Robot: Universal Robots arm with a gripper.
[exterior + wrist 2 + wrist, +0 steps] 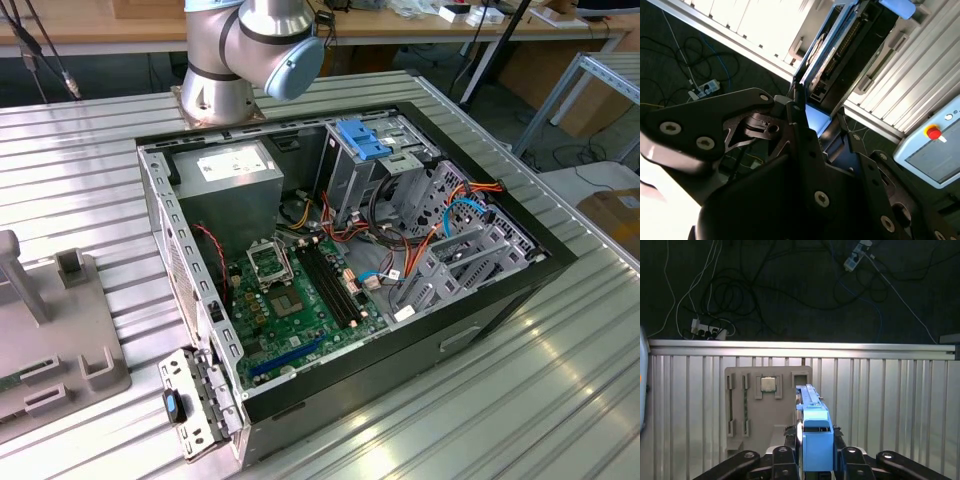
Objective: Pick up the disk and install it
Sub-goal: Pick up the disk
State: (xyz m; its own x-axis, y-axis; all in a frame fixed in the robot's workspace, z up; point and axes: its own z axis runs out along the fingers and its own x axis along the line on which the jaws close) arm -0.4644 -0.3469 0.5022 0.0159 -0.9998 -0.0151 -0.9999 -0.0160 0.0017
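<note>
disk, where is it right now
In the first wrist view the disk stands edge-on, clamped in the gripper, with the grey parts tray on the slatted table beyond it.

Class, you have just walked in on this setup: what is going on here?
A robot arm's gripper is shut on the disk, a drive in a blue carrier, holding it edge-on over a grey parts tray on the ribbed metal table. In the exterior view, the open computer case lies on that table; the disk is not yet installed in it.
</note>
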